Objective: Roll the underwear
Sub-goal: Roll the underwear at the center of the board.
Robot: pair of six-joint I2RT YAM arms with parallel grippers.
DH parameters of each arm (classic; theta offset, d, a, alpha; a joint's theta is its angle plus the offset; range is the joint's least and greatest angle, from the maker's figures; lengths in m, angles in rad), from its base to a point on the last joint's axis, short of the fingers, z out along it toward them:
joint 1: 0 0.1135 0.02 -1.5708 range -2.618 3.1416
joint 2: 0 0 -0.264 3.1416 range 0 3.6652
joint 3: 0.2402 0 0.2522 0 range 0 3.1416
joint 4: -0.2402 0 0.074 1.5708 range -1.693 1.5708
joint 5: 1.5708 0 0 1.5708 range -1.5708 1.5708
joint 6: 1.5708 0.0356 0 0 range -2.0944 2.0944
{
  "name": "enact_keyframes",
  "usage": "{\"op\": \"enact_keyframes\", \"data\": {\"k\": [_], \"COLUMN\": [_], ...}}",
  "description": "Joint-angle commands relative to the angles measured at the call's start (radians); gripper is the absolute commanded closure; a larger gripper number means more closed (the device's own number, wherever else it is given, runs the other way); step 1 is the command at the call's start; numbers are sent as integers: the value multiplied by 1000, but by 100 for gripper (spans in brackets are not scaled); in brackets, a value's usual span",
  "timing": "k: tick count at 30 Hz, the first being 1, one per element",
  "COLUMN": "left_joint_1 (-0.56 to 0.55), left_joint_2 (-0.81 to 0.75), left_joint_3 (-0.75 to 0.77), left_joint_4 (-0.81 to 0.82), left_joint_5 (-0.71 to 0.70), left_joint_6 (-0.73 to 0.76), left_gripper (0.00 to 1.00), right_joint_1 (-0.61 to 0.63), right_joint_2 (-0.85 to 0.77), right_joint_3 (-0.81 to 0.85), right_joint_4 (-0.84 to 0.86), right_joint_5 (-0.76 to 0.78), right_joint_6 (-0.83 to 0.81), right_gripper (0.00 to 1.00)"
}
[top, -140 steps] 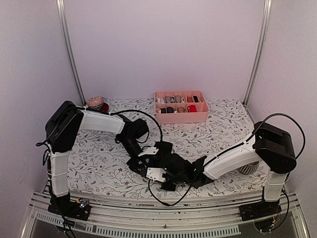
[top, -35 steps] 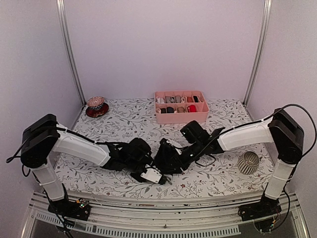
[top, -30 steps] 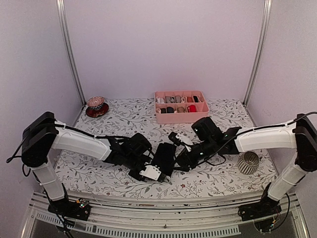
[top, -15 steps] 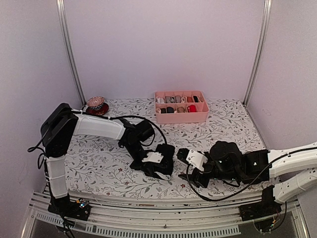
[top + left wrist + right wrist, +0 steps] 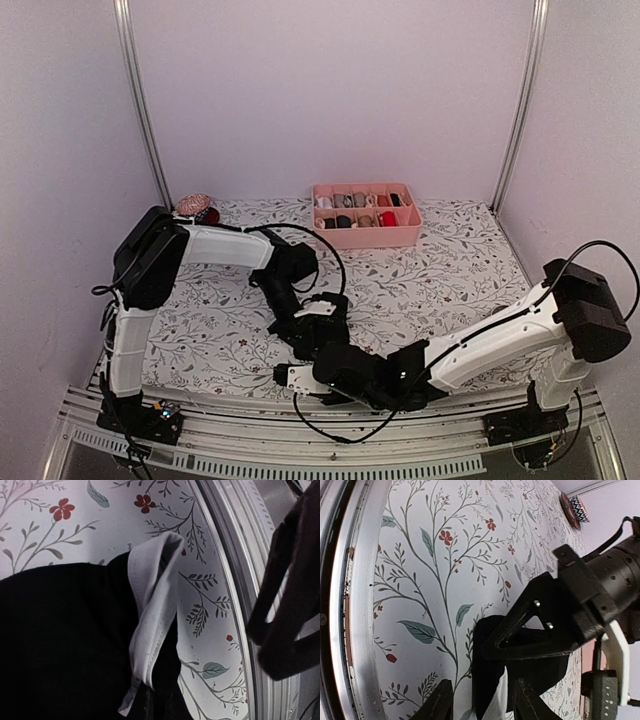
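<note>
Black briefs (image 5: 60,640) on floral counter (image 5: 210,555), left jaws pinched shut on beige waistband (image 5: 152,605), right jaws part-open, fabric's edge between them.

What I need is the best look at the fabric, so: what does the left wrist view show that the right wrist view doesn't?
Only left wrist: the pale waistband's whole fold, close up, against the black underwear. Only right wrist: the left arm's fingers over the fabric, and a zigzag-patterned object at the far edge. Both: the underwear, the floral tablecloth and the metal rail.
</note>
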Motion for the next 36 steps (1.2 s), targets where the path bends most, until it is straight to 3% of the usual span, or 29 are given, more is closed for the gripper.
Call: {"op": "enact_keyframes", "data": {"k": [1, 14, 26, 31, 36], "left_joint_1": [-4, -6, -5, -7, -9], "left_joint_2": [77, 94, 103, 104, 101], "left_joint_3": [20, 44, 47, 44, 39], "left_joint_4": [-133, -138, -128, -129, -131], "left_joint_5": [18, 24, 16, 16, 17], "left_joint_6": [-5, -13, -28, -25, -21], "left_gripper": [100, 100, 100, 100, 100], "right_joint_1": [-14, -101, -100, -101, -105], "right_joint_2": [105, 167, 97, 141, 183], "right_joint_3": [69, 31, -31, -22, 1], "right_joint_4": [21, 56, 59, 62, 43], "right_joint_5": [46, -63, -128, -71, -32], "right_joint_6": [-130, -140, -107, -98, -90], "right_gripper": [58, 66, 55, 52, 64]}}
